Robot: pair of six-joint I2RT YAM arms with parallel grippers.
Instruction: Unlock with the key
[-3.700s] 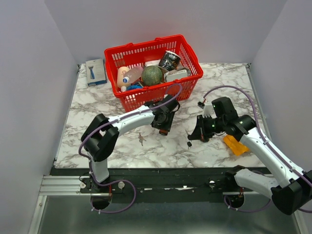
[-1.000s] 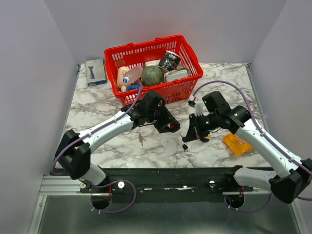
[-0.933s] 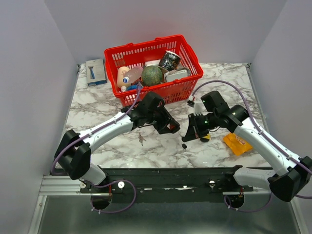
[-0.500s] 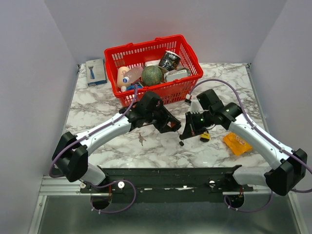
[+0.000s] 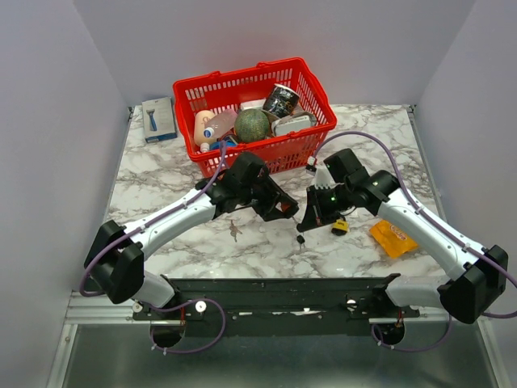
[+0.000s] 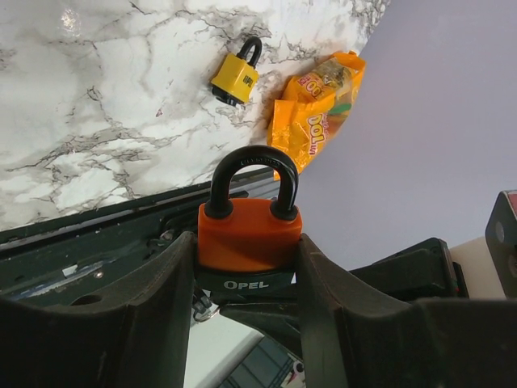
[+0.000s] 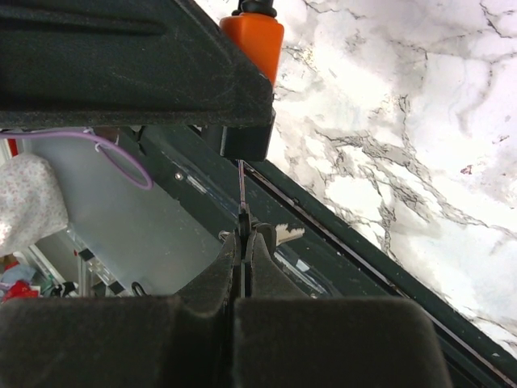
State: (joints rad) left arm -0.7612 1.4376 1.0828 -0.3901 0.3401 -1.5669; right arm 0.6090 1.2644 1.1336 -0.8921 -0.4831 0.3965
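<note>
My left gripper [image 5: 280,208] is shut on an orange padlock [image 6: 248,234] with a black shackle and a black "OPEL" base, and holds it above the table. My right gripper [image 5: 311,217] is shut on a key [image 7: 241,198], seen edge-on as a thin blade. The blade's tip meets the padlock's black base [image 7: 245,142] from below. The orange body also shows in the right wrist view [image 7: 253,36]. A second key [image 5: 300,239] dangles under the right gripper. The two grippers are almost touching at the table's middle.
A yellow padlock [image 5: 340,226] and an orange snack bag [image 5: 391,239] lie to the right of the grippers. A small loose key [image 5: 234,232] lies to the left. A red basket [image 5: 317,136] of groceries stands behind. A blue razor pack [image 5: 159,119] lies at the far left.
My left arm lifted the orange padlock and turned it toward the right arm. My right gripper moved left with the key until its tip reached the padlock's base.
</note>
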